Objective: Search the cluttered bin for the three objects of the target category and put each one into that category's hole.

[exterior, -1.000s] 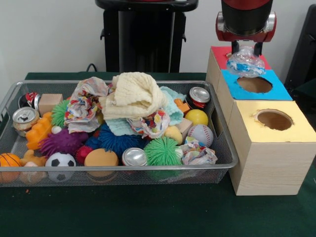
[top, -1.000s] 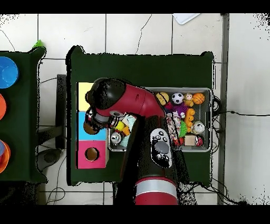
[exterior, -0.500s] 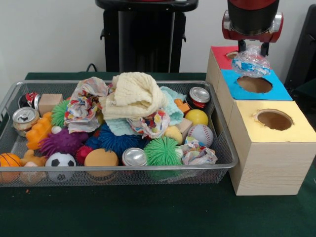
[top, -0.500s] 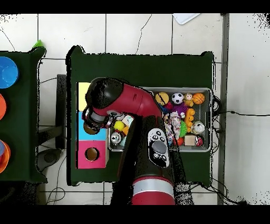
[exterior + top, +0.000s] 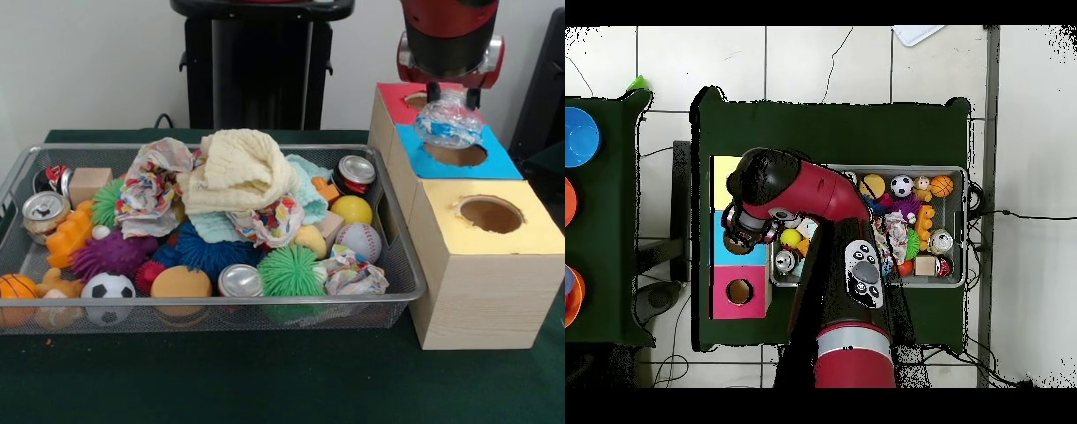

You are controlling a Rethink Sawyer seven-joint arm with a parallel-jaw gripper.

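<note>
Sitting nearest on the green desk (image 5: 265, 380): wire bin (image 5: 402, 265) crammed with balls, cans, spiky toys, crumpled paper (image 5: 353, 276) and a cream cloth (image 5: 238, 170) on top. Just right of it, wooden box (image 5: 481, 300) with yellow hole (image 5: 490, 214) nearest, then blue hole (image 5: 452, 155), red hole (image 5: 415, 100) farthest. Claw (image 5: 448, 93) holds a crumpled clear plastic wad (image 5: 448, 122) directly above the blue hole, wad low over the opening. Overhead, arm (image 5: 815, 200) covers the blue section.

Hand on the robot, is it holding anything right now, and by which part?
Yes. The hand holds a crumpled clear plastic wad by its top; the wad hangs just above the hole in the blue box.
</note>
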